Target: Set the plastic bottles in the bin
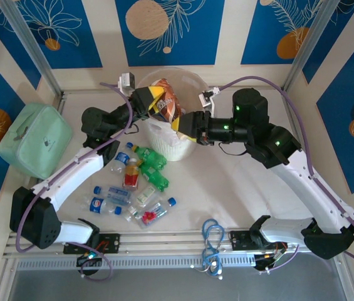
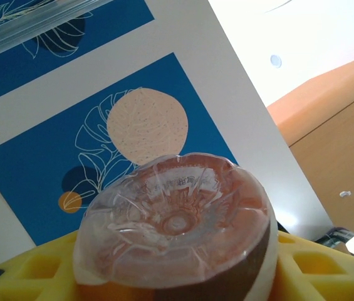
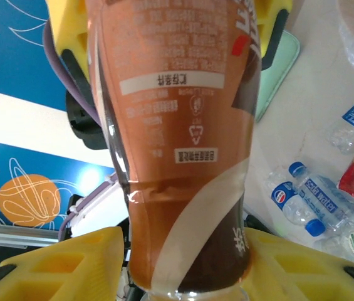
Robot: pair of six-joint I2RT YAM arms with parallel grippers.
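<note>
**A:** The brown-labelled bottle (image 1: 166,99) is held over the bin (image 1: 180,150), at twelve o'clock on the table (image 1: 239,188). It is gripped near its base by the left gripper (image 1: 150,106), and the right gripper (image 1: 184,123) is clamped narrow on its other end.

**B:** Noted. It is best centred over the opening before anything is let go. Both grips are best released together, so nothing is snagged on the rim. The other bottles (image 1: 140,182) are seen at seven o'clock of the bin.
</note>
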